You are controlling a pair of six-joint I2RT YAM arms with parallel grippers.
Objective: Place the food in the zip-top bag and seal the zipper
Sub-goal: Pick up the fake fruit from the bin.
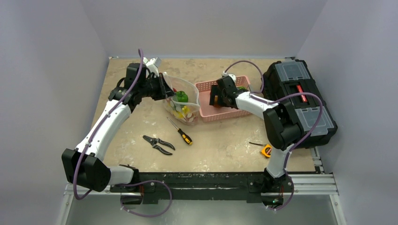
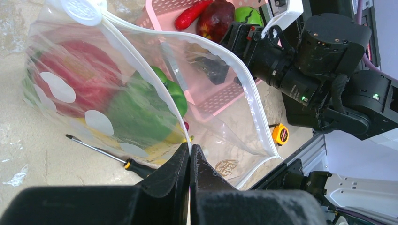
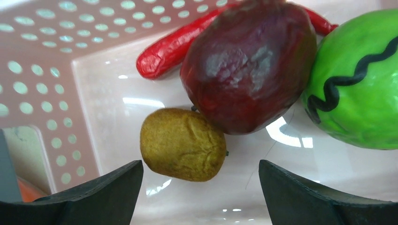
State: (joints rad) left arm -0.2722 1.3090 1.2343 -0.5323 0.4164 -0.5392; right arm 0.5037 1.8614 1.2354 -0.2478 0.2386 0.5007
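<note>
The left arm point(image 1: 105, 123) stretches from its near-left base toward the far side, with the wrist turned right. Its end effector point(image 2: 190, 149) is pinched tight, fingers pressed together on the rim of the zip-top bag point(image 2: 94, 93). The right arm point(image 1: 278, 125) rises from the near-right base and folds leftward, wrist tipped down. Its end effector point(image 3: 199, 165) is spread wide.

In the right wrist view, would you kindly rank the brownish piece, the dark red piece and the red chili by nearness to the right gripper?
1. Brownish piece, just ahead of the open right gripper, left of centre.
2. Dark red piece, behind it, centre-right.
3. Red chili, farthest back, partly behind the dark red piece.
</note>
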